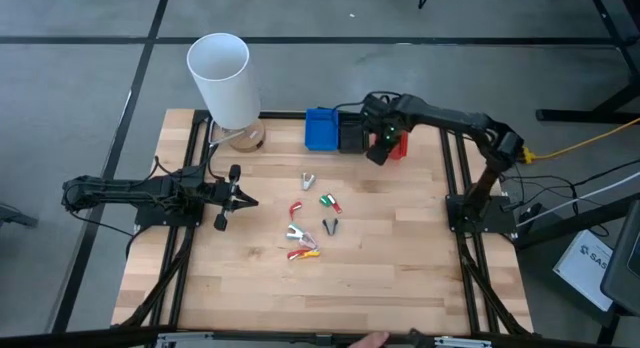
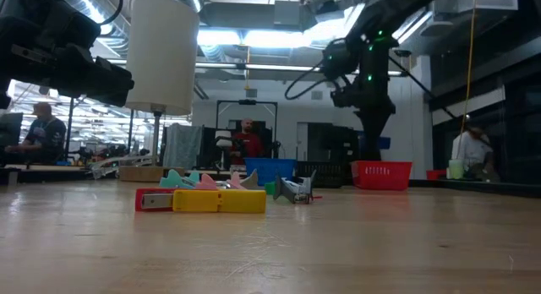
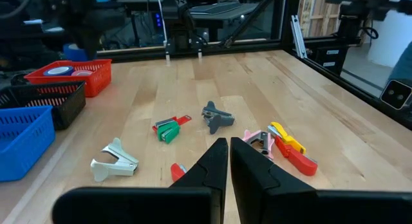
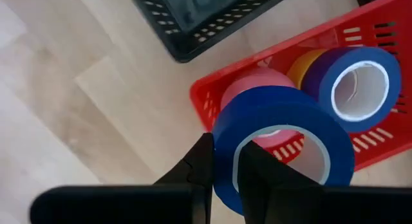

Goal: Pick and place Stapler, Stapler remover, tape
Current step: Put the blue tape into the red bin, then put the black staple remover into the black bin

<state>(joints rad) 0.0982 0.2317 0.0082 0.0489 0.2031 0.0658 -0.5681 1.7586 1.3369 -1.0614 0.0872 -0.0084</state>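
My right gripper (image 4: 222,163) pinches the wall of a blue tape roll (image 4: 283,143) above the red basket (image 4: 212,105), at one o'clock on the table. Three rolls (image 4: 351,82) already lie inside. The staple removers (image 1: 310,228) at the centre remain, I judge. My left gripper (image 1: 245,199), fingers together, waits at nine o'clock.

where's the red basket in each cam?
High view: red basket at the table's far edge, partly under the right tool.
Low view: right of centre, far back.
Left wrist view: upper left, tape inside.
Right wrist view: right side, behind the held blue tape.
Shared landmark: the black basket beside it.
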